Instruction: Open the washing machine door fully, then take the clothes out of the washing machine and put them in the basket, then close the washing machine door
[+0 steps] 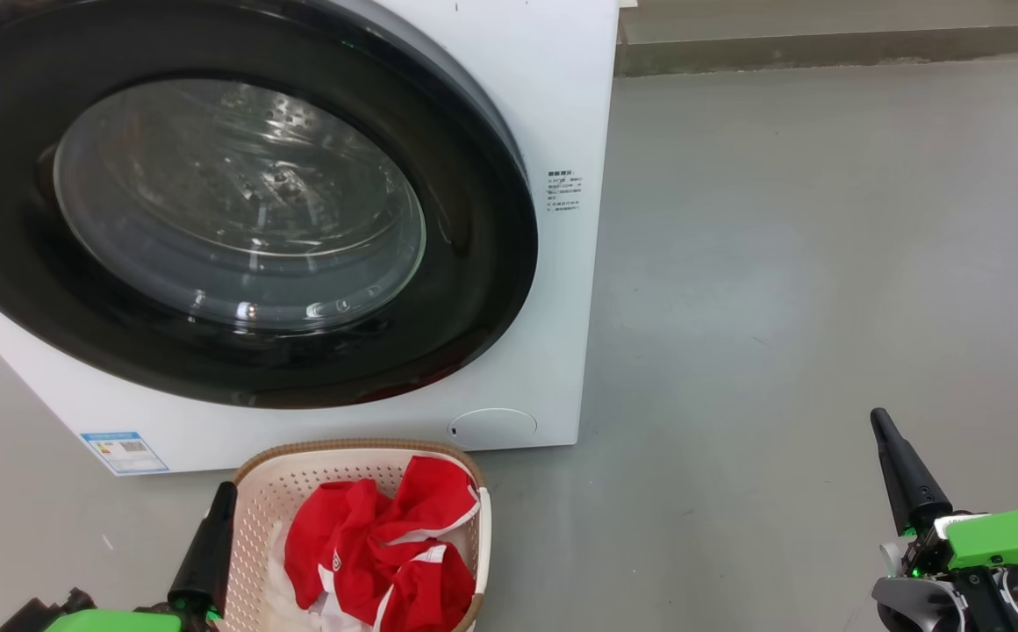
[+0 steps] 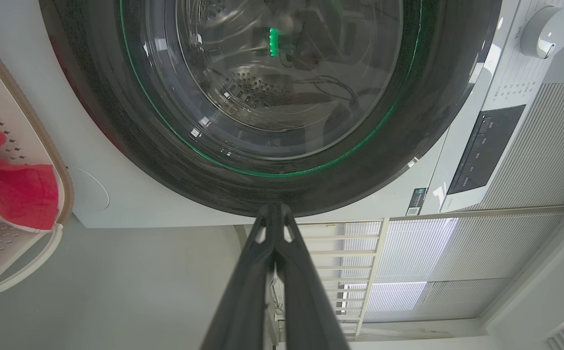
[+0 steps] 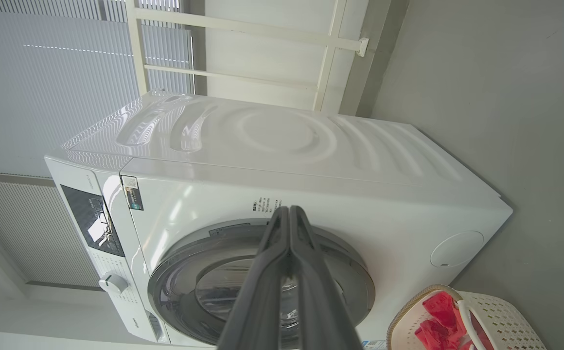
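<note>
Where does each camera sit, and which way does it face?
Head view: on the head, looking down at washing machine door, basket; left claw, right claw show.
Left wrist view: left arm, facing door closely; own shut fingers.
Right wrist view: right arm, facing the washing machine; own shut fingers.
All share: door, clothes in basket.

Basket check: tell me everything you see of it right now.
The basket is small, cream plastic, a rounded rectangle with perforated walls, a brown woven-look rim and a white side handle. It stands upright on the grey floor just in front of the washing machine. Red clothes with white trim lie in it. The left gripper rises beside its left rim.
</note>
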### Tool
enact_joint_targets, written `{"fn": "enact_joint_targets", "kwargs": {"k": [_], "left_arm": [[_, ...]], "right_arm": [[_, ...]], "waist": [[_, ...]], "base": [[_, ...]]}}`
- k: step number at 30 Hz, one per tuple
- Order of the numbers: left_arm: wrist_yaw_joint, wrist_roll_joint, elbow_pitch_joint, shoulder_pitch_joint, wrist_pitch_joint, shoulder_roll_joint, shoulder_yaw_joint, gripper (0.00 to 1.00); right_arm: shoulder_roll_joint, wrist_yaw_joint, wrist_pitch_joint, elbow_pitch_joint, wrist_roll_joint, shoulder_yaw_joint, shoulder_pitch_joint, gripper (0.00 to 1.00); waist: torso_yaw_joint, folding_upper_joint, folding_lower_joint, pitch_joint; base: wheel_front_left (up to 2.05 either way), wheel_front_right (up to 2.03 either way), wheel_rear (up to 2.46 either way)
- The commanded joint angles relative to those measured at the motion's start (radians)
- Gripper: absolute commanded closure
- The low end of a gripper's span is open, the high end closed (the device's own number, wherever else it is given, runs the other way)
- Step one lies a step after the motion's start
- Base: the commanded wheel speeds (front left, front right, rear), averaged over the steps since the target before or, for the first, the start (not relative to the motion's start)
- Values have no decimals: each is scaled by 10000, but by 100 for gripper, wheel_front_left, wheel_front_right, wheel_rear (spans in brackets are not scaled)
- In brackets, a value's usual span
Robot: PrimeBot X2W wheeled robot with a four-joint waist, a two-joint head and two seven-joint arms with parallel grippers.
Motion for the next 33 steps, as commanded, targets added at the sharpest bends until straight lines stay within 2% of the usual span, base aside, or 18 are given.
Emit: {"fn": "enact_joint_targets", "kwargs": {"k": [1, 33], "left_arm": [[-71, -68, -209, -395, 47, 79, 356, 100], [-71, -69, -209, -395, 45, 79, 354, 100]], "right_arm": [[-39, 4, 42, -297, 18, 128, -418, 100], [-26, 4, 57, -297, 3, 109, -420, 100]], "waist": [[0, 0, 0, 0], [0, 0, 0, 0]], "base": [[0, 0, 0], [0, 0, 0]]}}
